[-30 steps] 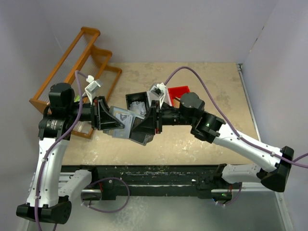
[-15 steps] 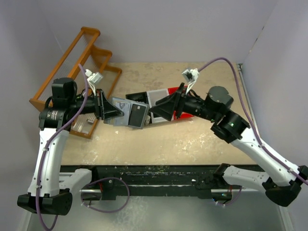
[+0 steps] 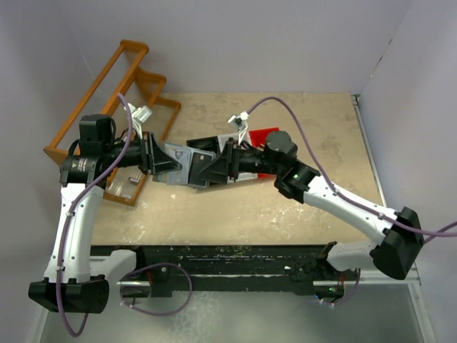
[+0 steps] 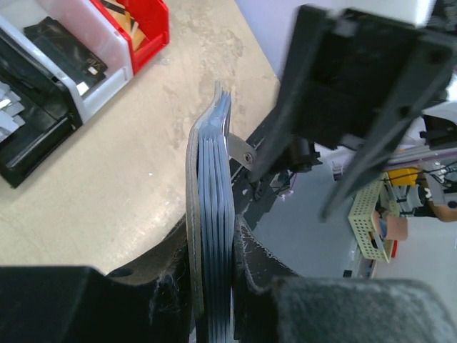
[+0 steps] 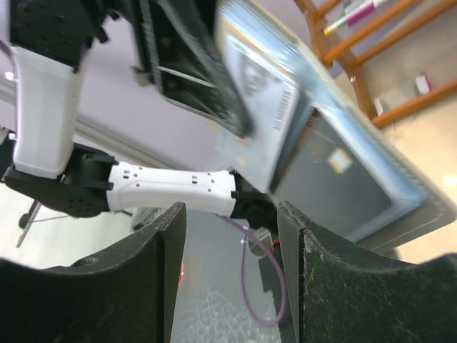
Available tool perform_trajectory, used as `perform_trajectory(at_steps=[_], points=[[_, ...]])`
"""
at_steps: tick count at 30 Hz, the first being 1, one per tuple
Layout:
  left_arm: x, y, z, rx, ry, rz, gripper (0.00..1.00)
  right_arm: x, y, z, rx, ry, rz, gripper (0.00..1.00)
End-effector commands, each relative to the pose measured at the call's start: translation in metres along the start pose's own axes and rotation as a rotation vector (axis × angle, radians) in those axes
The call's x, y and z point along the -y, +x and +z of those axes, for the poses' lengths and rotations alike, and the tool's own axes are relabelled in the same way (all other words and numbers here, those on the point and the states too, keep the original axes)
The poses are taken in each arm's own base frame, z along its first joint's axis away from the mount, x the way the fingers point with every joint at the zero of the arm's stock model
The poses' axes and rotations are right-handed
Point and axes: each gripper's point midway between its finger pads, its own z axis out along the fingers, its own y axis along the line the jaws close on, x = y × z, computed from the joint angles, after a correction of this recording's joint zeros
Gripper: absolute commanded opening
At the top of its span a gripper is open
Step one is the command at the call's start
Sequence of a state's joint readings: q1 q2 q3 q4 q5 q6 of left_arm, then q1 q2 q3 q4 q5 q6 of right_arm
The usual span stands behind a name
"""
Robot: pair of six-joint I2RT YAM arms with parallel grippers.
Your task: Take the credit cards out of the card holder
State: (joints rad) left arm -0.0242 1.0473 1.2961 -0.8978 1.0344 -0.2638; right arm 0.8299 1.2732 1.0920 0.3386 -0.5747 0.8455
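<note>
Looking from above, you see the slate-grey card holder held open above the table, at nine o'clock from the red bin. A pale, blurred credit card slants out of it. Your left gripper, pointing to three o'clock, clenches the holder's edge. Your right gripper, reaching toward nine o'clock, stands released with jaws apart just before the holder.
</note>
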Motion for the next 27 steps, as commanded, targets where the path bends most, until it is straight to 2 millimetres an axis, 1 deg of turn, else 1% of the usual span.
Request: perform_trajectory(at_steps=[1, 4, 7, 9, 11, 14, 19, 22, 27], points=[[0.033, -0.009, -0.008, 0.013, 0.138, 0.033, 0.04, -0.027, -0.004, 0.004, 0.008, -0.168, 0.001, 0.56], [0.046, -0.008, -0.011, 0.001, 0.196, 0.024, 0.05, -0.019, 0.007, 0.008, -0.020, -0.179, 0.041, 0.55], [0.060, -0.005, -0.016, -0.022, 0.273, 0.005, 0.07, -0.013, 0.012, 0.011, -0.025, -0.184, 0.062, 0.54], [0.066, -0.004, -0.018, -0.035, 0.313, -0.004, 0.07, -0.012, 0.010, 0.014, -0.011, -0.192, 0.067, 0.54], [0.072, -0.002, -0.020, -0.044, 0.344, -0.011, 0.08, -0.015, 0.001, 0.017, 0.024, -0.210, 0.057, 0.54], [0.077, -0.001, -0.022, -0.049, 0.379, -0.013, 0.08, -0.019, -0.002, 0.021, 0.034, -0.242, 0.070, 0.52], [0.084, -0.001, -0.025, -0.046, 0.399, -0.001, 0.10, -0.023, -0.003, 0.028, 0.037, -0.262, 0.077, 0.48], [0.084, -0.001, -0.026, -0.045, 0.399, 0.001, 0.11, -0.026, -0.003, 0.032, 0.038, -0.275, 0.080, 0.42], [0.083, 0.001, -0.025, -0.049, 0.403, -0.004, 0.14, -0.029, -0.006, 0.033, 0.054, -0.299, 0.088, 0.22]])
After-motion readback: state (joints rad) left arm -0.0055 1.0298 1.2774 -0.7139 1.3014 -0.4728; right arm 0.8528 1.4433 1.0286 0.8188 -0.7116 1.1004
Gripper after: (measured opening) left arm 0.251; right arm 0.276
